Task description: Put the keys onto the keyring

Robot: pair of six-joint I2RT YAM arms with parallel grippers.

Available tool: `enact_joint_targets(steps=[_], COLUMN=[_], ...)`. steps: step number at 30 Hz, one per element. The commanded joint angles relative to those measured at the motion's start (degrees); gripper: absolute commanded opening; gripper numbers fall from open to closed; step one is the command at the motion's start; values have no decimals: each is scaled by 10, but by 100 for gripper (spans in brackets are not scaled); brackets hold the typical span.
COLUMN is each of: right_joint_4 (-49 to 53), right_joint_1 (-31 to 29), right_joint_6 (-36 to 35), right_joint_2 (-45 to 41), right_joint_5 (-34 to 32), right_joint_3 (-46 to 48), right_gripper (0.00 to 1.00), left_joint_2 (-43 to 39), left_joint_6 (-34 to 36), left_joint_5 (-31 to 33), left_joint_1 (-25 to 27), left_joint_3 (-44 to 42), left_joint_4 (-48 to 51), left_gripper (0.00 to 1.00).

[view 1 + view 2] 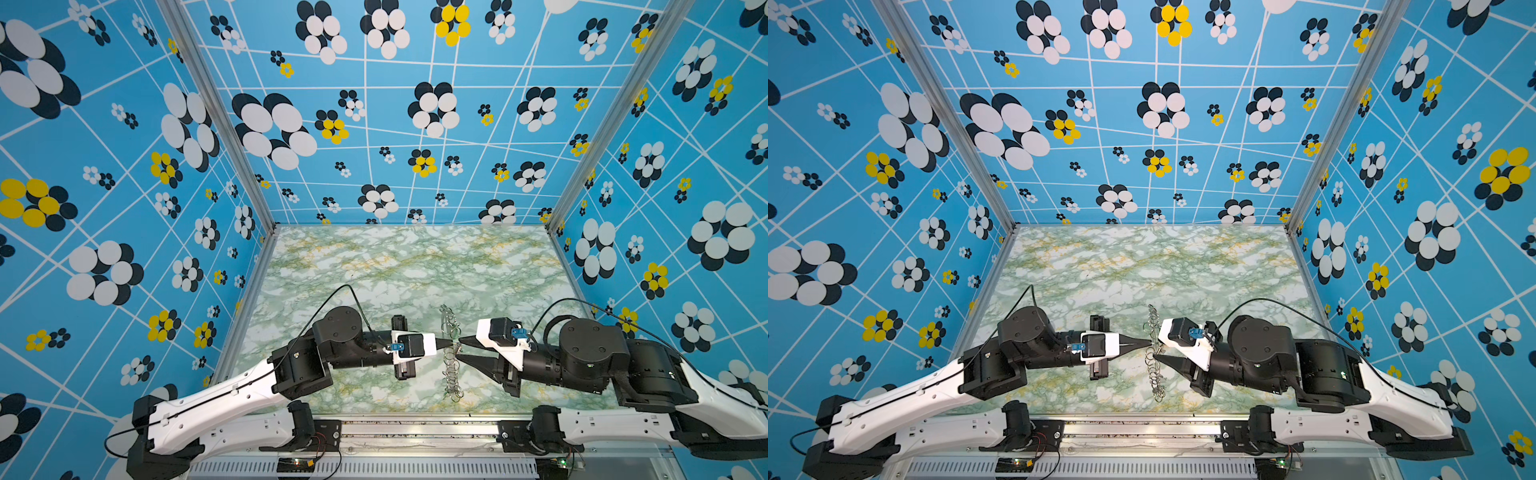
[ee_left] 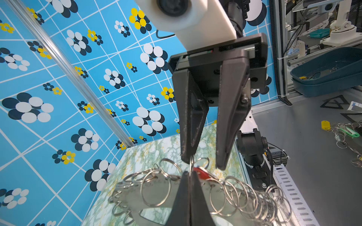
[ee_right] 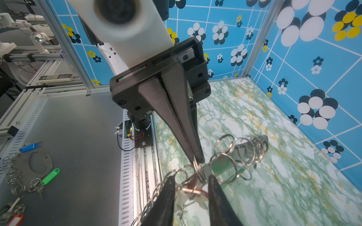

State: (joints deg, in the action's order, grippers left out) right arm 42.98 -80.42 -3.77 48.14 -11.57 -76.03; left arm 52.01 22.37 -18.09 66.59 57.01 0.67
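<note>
The keyring (image 1: 451,370) is shown held on edge above the tabletop (image 1: 374,270), between the two claws, whose tips are brought together at about its mid-length.

The left claw (image 1: 449,343) is pressed fully together. A single wire ring (image 2: 191,166) of the keyring is pinched at its tips, and the plate (image 2: 156,185) is spread to either side just ahead of them.

The right claw (image 1: 458,348) is set tip to tip against the left one. Its jaws are parted by a moderate gap, and nothing is seen clamped between them. One of its fingertips (image 2: 187,157) is placed against the pinched ring. A red tag (image 2: 202,174) and a blurred silver key (image 3: 188,190) are seen in the gap between its fingers. Whether either finger touches them cannot be told. A green tag (image 3: 221,166) is seen behind the rings, just beside the left claw's tip.

The fingers of both claws are black, matt, long tapering wedges, scuffed pale along their edges.

The plate is flat, dull grey metal, cut as a crescent. Its outer edge is crowded with round loops of thin bright silver wire, many of them overlapped and tilted at different angles.

The tags are smooth oblong plastic.

The tabletop is covered in a glossy marbled pattern of green and white, veined with yellow.
</note>
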Motion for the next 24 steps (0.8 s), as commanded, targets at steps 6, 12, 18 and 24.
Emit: enact_joint_targets(steps=[6,12,18,24], right_joint_4=[-8,-11,-11,-27], right_joint_1=[7,10,11,12], right_joint_6=[4,1,6,21], right_joint_2=[-11,-14,-17,-17], right_joint_5=[-23,-16,-5,22], right_joint_3=[12,17,24,46], right_gripper=[23,6,0,0], left_joint_2=[-11,-10,-15,-26], left_joint_6=[9,12,8,-4], left_joint_5=[4,2,8,13], left_joint_1=[7,10,11,10], left_joint_3=[1,6,1,-15], left_joint_4=[-35,-31,-51,-100], left_gripper=[0,0,0,0])
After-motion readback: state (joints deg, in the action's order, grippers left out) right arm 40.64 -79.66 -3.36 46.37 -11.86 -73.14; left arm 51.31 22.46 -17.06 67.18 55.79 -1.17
